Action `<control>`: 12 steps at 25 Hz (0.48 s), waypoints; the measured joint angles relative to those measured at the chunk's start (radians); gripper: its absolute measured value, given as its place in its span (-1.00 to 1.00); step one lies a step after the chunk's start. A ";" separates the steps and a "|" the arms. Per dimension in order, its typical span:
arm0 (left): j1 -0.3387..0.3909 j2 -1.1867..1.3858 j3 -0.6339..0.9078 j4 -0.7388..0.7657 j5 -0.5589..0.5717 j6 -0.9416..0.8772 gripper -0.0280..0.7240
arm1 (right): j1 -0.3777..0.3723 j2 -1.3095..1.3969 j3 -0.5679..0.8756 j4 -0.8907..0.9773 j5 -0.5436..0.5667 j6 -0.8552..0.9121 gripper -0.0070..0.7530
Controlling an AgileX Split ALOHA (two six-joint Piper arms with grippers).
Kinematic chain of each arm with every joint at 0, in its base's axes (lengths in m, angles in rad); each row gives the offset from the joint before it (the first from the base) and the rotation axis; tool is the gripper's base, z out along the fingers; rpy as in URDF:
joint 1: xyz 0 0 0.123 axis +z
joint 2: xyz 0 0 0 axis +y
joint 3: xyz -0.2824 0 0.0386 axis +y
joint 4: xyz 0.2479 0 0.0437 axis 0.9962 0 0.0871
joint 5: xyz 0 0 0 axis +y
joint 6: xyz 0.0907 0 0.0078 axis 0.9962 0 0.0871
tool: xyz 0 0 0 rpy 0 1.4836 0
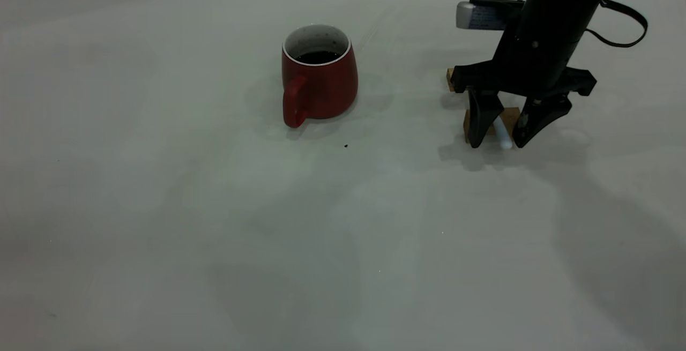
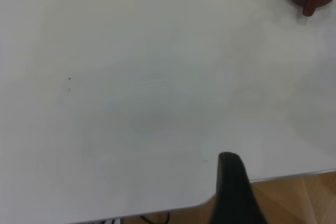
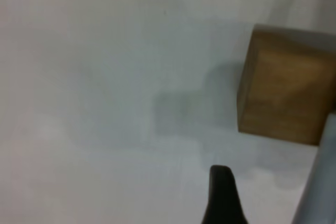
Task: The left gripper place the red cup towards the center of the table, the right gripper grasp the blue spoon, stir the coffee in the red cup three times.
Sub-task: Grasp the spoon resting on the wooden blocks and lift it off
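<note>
A dark red cup [image 1: 319, 75] stands upright near the middle of the off-white counter [image 1: 214, 222], handle facing the camera, with dark coffee [image 1: 318, 57] inside. Well to its right, the right pincer [image 1: 498, 139] points down with its fingers spread either side of the pale blue spoon [image 1: 502, 135], which rests on a tan wooden block [image 1: 509, 118]. The left pincer [image 2: 233, 192] shows only one dark finger over the counter's edge; it is spread open.

- bench [image 1: 161, 222]: plain off-white top, rounded corner
- red cup [image 1: 320, 77] upright near centre, handle toward camera, tiny dark speck [image 1: 345, 146] just beside
- two tan wooden blocks [image 1: 509, 118] at right, blue spoon [image 1: 502, 135] propped on the nearer block
</note>
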 joint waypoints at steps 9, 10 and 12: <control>0.000 0.000 0.000 0.000 0.000 0.000 0.54 | 0.000 0.015 -0.007 -0.022 0.000 0.001 0.34; 0.000 0.000 0.000 0.000 0.000 0.000 0.54 | 0.000 0.015 -0.007 -0.022 0.000 0.003 0.24; 0.000 0.000 0.000 0.000 0.000 0.000 0.54 | 0.000 0.015 -0.007 -0.022 0.005 0.005 -0.01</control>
